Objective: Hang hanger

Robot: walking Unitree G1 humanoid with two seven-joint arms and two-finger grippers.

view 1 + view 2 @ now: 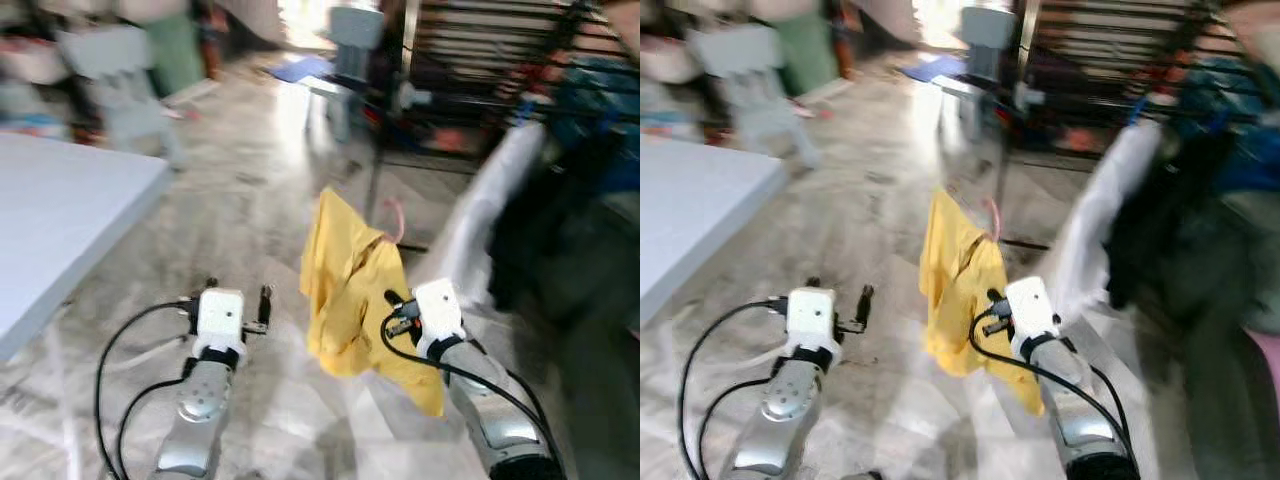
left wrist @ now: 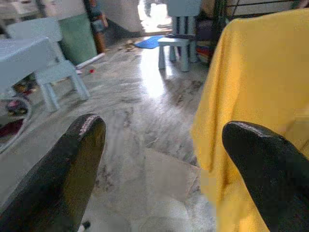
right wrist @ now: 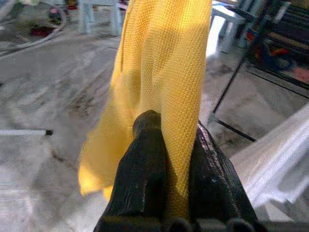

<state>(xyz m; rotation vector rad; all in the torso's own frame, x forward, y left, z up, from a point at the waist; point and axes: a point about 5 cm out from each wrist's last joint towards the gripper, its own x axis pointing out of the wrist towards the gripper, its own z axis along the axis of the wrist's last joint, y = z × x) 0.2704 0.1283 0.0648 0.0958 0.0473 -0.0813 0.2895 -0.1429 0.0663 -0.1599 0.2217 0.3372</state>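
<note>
Yellow garment (image 3: 164, 72): matt waffle-weave cloth. Floor (image 1: 250, 190): glossy veined marble-like stone. Right end effector (image 3: 169, 169) fingers (image 3: 145, 169): black, matt, finely textured. Arms: silver metal.

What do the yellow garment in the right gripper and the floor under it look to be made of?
The yellow garment looks like a knitted fabric with a matte finish: the right wrist view shows a fine waffle-like weave, and it hangs in soft folds from the right gripper. The floor looks like polished stone or marble-pattern tile: grey veining, glossy reflections of light.
</note>
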